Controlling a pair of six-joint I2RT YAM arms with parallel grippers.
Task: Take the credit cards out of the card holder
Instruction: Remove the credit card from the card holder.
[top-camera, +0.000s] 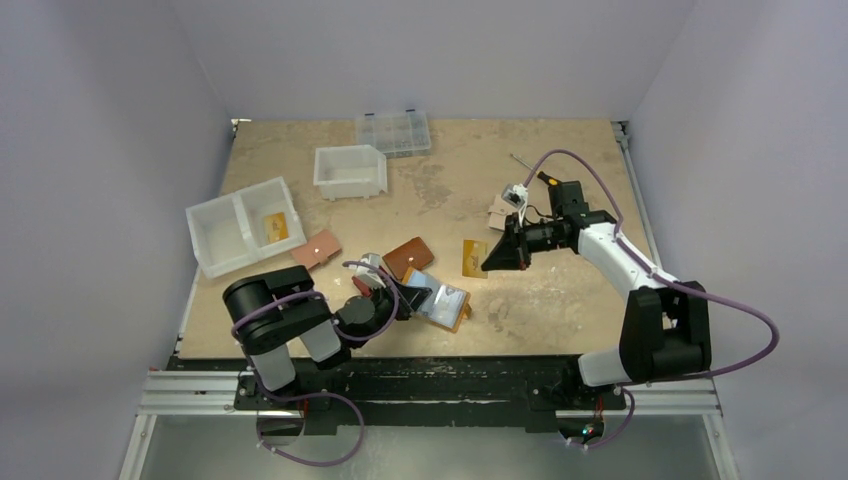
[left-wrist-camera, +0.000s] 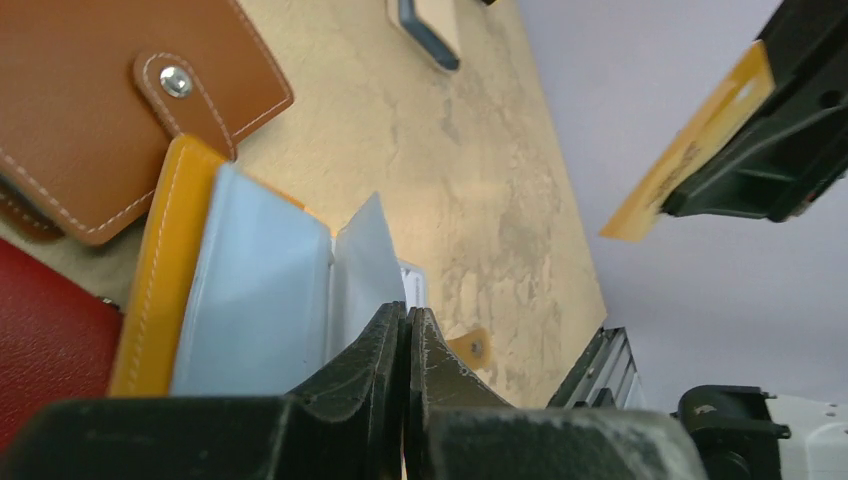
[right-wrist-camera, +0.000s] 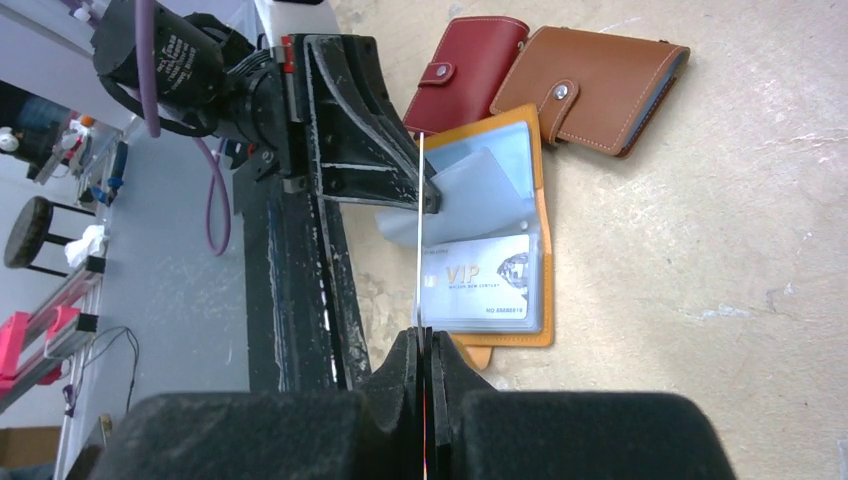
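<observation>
From above, a tan table (top-camera: 560, 300) is lying between pale walls (top-camera: 120, 150), open at front; two white bins (top-camera: 222, 240) are standing left. The right gripper (top-camera: 493, 255) is grasping one yellow credit card (top-camera: 474, 259).

Left wrist: the left gripper (left-wrist-camera: 407, 320) is clenching a clear sleeve of the open card holder (left-wrist-camera: 160, 270).

Right wrist: the card holder, one brown wallet (right-wrist-camera: 590, 85) and one red wallet (right-wrist-camera: 465, 75) are lying together near the front edge.

You see worn tan table (top-camera: 560, 300). Far middle: clear divided box (top-camera: 393, 132), white bin (top-camera: 350, 172) just nearer. Left: white two-part bin (top-camera: 235, 235), flat tan piece (top-camera: 316, 249) beside it. Near middle: brown wallet (top-camera: 408, 256), red wallet (right-wrist-camera: 468, 72) and yellow card holder (top-camera: 445, 302), lying open, all close together. Right of middle: beige wallet (top-camera: 498, 210).
</observation>
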